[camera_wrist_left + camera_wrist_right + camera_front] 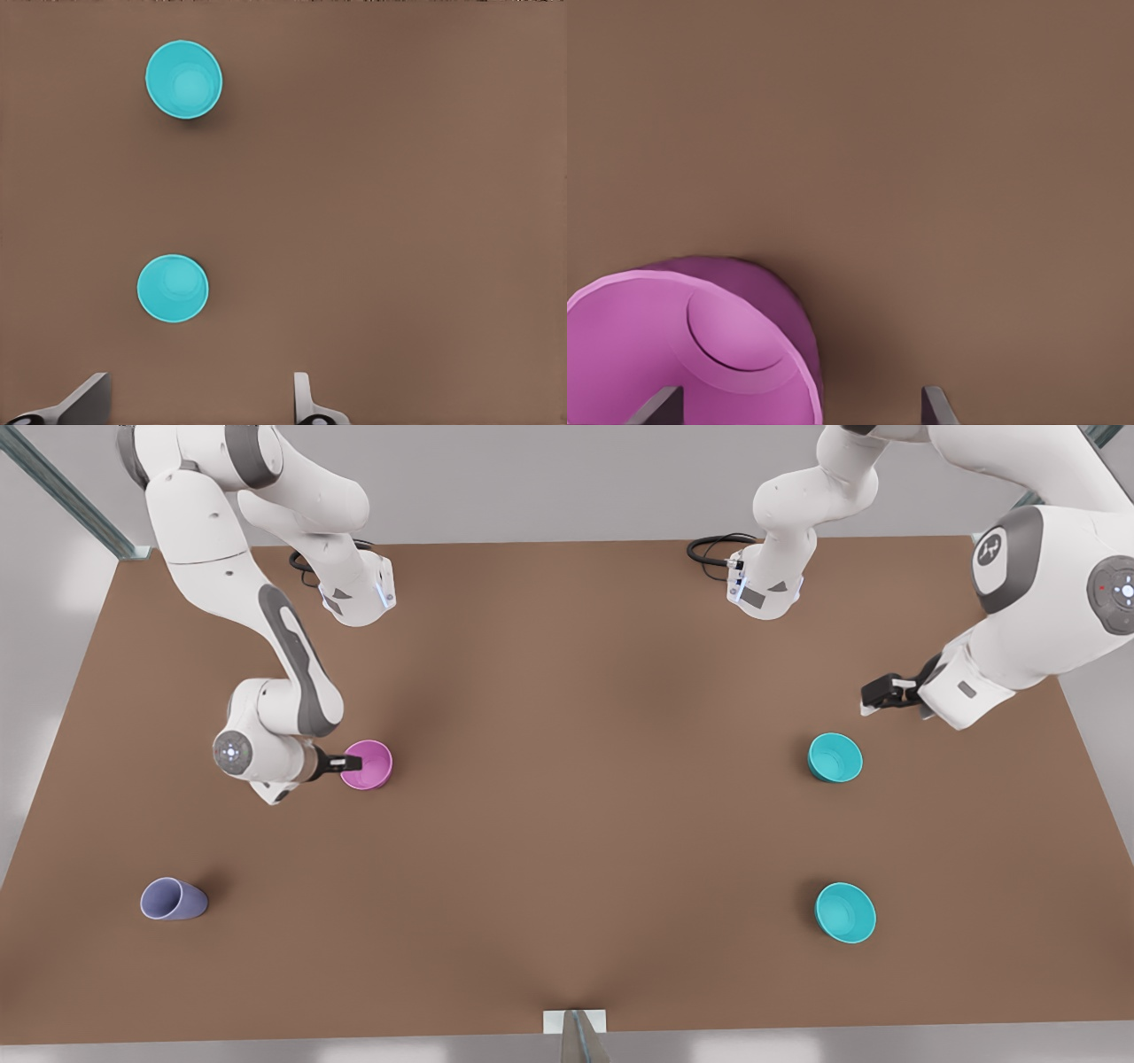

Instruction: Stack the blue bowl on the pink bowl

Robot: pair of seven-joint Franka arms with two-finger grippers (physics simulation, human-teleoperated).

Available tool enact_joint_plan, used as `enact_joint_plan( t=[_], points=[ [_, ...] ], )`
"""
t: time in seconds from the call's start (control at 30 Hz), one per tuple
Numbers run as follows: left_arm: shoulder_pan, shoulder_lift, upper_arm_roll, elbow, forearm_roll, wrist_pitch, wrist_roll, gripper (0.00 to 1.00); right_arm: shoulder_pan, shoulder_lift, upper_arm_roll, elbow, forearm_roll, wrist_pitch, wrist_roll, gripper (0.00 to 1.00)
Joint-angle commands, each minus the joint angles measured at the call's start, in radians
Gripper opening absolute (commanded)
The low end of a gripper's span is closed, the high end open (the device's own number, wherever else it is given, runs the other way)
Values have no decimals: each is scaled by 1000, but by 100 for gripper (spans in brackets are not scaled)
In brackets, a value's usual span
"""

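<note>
Bowls number three: one pink bowl [368, 764] and two blue bowls, the nearer [845, 912] and the farther [834, 757], well apart from the pink. One lavender cup [173, 899] lies near the pink. My right gripper [352, 763] is spread open at the pink's rim, holding nothing. My left gripper [873, 695], open and empty, hangs beyond the farther blue bowl.

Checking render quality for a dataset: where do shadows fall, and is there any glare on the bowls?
Front view: soft dark shadows beside the pink bowl and the lavender cup; no hard glare. Left wrist view: both blue bowls evenly lit, paler centres. Right wrist view: a dim shadow on the table beside the pink bowl.
</note>
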Motion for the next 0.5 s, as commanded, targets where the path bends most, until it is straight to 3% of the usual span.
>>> enact_joint_plan(
  t=[0.0,0.13,0.2,0.27,0.4,0.47],
  points=[
    [-2,2,-1,1,-3,-14,-15,100,0,18,0,0,17,73,-18,100],
    [22,55,1,7,0,-20,-10,100,0,42,0,0,43,82,-29,99],
    [22,83,-1,10,0,-6,-10,100,0,58,0,1,41,90,-29,89],
    [24,84,-1,8,1,3,-10,100,0,65,0,3,41,98,-29,63],
    [31,87,1,4,0,-1,-10,100,0,71,2,23,41,85,-27,21],
    [31,87,-1,1,-2,-3,-10,100,0,70,2,33,43,72,-27,21]
  ],
)
